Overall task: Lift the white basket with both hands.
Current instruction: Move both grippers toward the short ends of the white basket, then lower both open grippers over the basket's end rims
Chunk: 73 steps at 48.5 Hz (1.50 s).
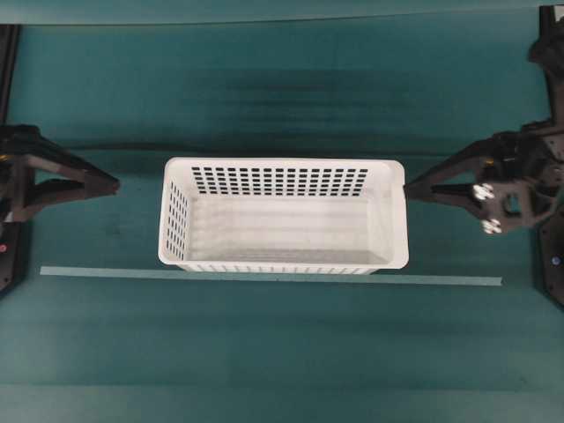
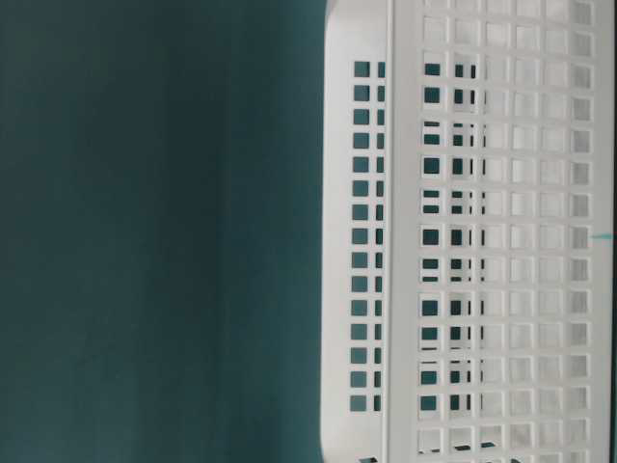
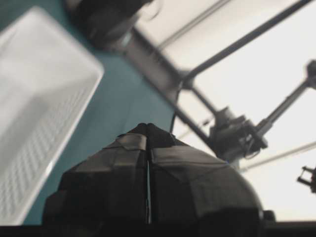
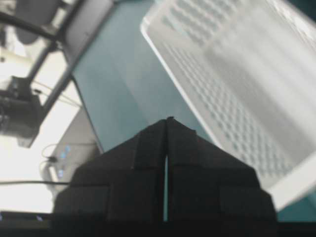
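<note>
The white basket (image 1: 282,214) stands on the teal table, long side across the view, with slotted walls and nothing on its smooth floor. My left gripper (image 1: 113,184) is shut and holds nothing; its tip points at the basket's left end wall with a gap of table between. My right gripper (image 1: 408,187) is also shut with nothing in it, its tip well above the basket's right rim. In the left wrist view the shut jaws (image 3: 147,126) sit to the right of the basket (image 3: 34,98). In the right wrist view the shut jaws (image 4: 168,120) sit left of the basket (image 4: 247,74). The table-level view shows the basket's (image 2: 482,241) slotted walls close up.
A thin pale strip (image 1: 441,280) runs across the teal table (image 1: 282,352) just in front of the basket. Black arm mounts stand at the left edge (image 1: 9,256) and the right edge (image 1: 551,256).
</note>
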Available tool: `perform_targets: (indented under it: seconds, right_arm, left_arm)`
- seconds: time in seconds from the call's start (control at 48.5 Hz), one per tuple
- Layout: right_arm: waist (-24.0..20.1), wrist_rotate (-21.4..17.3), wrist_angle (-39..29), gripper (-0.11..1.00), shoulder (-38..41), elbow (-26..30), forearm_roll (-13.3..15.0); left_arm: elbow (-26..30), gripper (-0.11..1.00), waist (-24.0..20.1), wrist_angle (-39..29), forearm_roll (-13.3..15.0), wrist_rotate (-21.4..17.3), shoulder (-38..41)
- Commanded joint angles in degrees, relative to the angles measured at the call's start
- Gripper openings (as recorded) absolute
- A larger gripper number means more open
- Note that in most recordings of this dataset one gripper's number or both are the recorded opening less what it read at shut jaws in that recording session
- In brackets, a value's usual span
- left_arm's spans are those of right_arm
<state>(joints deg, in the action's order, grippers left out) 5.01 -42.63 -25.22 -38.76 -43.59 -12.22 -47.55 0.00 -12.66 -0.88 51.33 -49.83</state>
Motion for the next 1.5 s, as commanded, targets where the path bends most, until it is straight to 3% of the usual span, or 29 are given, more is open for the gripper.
perform_targets:
  seconds: [0.0,0.082,0.165,0.309,0.412,0.597,0.845,1.195,1.483]
  right_arm:
    - [1.32,-5.10,-4.92,0.01,3.34,2.55,-0.09]
    - [3.16,-12.57,-13.71,0.01,5.54,4.39,0.62]
    - [3.52,-18.28,-20.39,0.01,7.12,6.42,4.04]
    - [3.52,-25.66,-27.25,0.01,9.23,10.11,10.46]
    - [3.52,-29.36,-29.27,0.01,11.25,11.78,11.95]
    - [2.55,-29.62,-35.86,0.01,16.08,13.97,11.95]
    - [1.14,-29.44,-46.05,0.01,22.06,18.28,12.39]
    - [0.97,-26.89,-42.80,0.01,24.52,17.93,12.04]
    - [0.97,-27.25,-39.81,0.08,25.14,17.67,11.51]
  left_arm:
    - [4.04,-0.05,-0.18,-1.58,-0.18,2.90,3.25]
    - [5.80,-0.05,-0.44,-2.55,-0.18,6.86,5.19]
    - [7.12,-0.05,-0.62,-5.45,-0.18,11.60,7.38]
    - [8.70,-0.05,-0.79,-13.36,-0.18,21.18,11.87]
    - [10.28,-0.05,-0.88,-21.80,-0.18,25.14,15.21]
    - [13.80,-0.05,-2.46,-34.37,-0.18,25.58,19.69]
    - [16.08,-0.05,-3.16,-39.81,-0.18,25.40,23.12]
    - [16.17,-0.05,-4.13,-41.84,-0.18,25.31,24.26]
    - [15.73,-0.02,-3.96,-41.22,-0.18,25.14,24.61]
